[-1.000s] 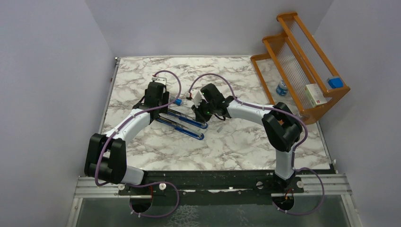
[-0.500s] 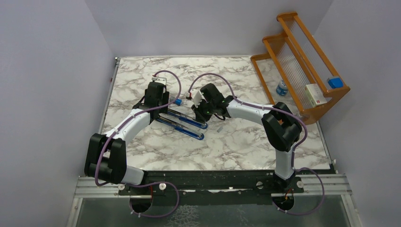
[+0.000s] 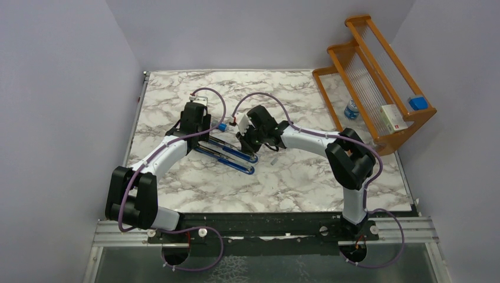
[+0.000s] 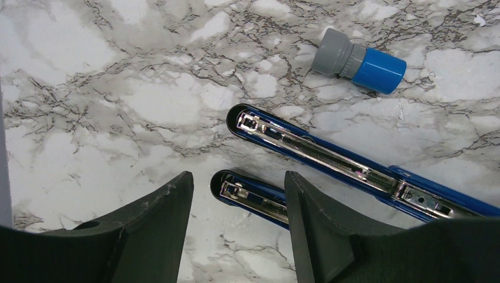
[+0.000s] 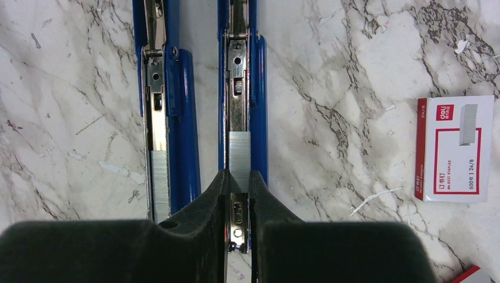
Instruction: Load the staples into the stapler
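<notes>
Left side of marble table [image 3: 177, 188]: left gripper [image 4: 236, 180] low over the surface, fingers [image 4: 153, 230] well apart, clamped on nothing. Rounded end of one stapler in the gap between them; contact with either pad not tellable.

Just right of that: two staplers, blue, each folded open flat, side by side with metal channels facing up. Other stapler [image 4: 321, 158] beside the gripped-at end, apart from the left fingers.

Beyond the staplers: blue-capped cylinder [image 4: 359, 60], grey body, on its side, near the staplers but clear of them.

Centre: right gripper [image 5: 238, 177] pointing down over the right-hand channel [image 5: 242, 88]. Fingers nearly together, pinched on the near end of a staple strip [image 5: 239, 150]. Strip silvery grey, ribbed, lying lengthwise in that channel, rest of it sticking out past the fingertips along the rail. In the left-hand channel [image 5: 168, 118], another ribbed grey stretch [image 5: 158, 177]; staples or part of the mechanism, cannot tell.

Right of the staplers: staple box [image 5: 453, 148], white with red label, flat on the marble, apart from staplers and gripper.

Far right: wooden rack [image 3: 407, 131] against the wall, carrying a second white box [image 3: 394, 118] and a small blue item [image 3: 418, 102]; small bottle [image 3: 352, 109] beside its foot.
</notes>
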Available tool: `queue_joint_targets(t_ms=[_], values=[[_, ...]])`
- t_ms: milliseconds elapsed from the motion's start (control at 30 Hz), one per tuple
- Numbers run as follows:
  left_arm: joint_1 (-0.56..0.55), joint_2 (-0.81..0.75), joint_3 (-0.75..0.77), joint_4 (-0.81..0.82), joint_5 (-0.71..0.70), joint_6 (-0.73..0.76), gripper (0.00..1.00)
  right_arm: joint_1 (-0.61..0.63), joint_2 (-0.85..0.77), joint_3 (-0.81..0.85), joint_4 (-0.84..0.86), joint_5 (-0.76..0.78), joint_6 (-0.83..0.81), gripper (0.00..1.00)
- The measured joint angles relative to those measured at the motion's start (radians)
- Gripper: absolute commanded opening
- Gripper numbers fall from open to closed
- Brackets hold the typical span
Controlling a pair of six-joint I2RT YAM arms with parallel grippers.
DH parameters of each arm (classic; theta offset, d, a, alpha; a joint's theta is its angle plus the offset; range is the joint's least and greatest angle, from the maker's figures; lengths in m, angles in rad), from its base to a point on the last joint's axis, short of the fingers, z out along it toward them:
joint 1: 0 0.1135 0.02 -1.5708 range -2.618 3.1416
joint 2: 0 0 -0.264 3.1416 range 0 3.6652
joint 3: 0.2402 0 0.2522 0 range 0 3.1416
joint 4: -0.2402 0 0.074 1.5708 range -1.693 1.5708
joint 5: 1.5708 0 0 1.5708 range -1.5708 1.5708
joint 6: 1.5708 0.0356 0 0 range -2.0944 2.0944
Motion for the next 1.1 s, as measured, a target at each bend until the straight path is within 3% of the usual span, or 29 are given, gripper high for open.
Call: queue_joint_targets(t_ms=[1100], values=[[0.0, 0.0, 0.0, 0.0, 0.0, 0.0, 0.61, 0.007, -0.01, 0.0, 0.013, 0.016, 0.0, 0.01]])
